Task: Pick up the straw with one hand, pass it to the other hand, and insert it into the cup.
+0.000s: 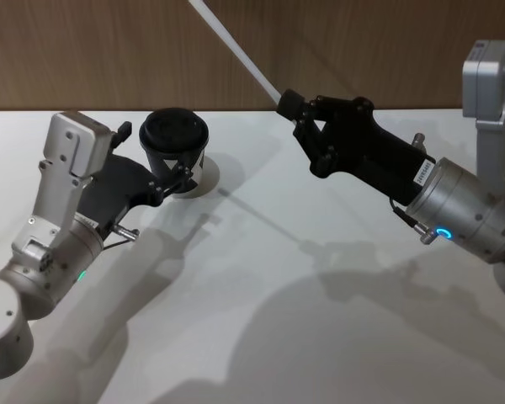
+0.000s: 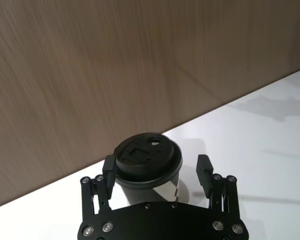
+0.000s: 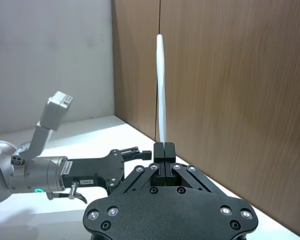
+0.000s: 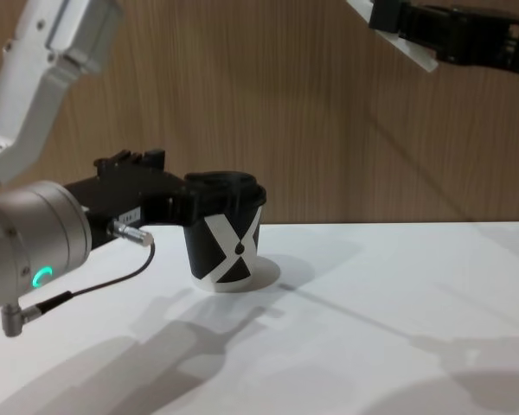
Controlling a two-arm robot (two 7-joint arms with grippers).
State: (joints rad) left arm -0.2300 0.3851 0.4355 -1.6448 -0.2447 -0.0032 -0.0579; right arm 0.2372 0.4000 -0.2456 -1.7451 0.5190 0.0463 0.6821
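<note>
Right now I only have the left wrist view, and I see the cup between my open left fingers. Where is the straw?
Observer: The right gripper has it and is shut on the straw near its lower end.
Operator: Is it over the cup yet?
Observer: No. The right gripper is raised above the table, off to the right of the cup that your left gripper brackets.
Operator: How is the straw tilted?
Observer: It is slanted. Its long free end points up toward the wooden wall and leans to the robot's left.
</note>
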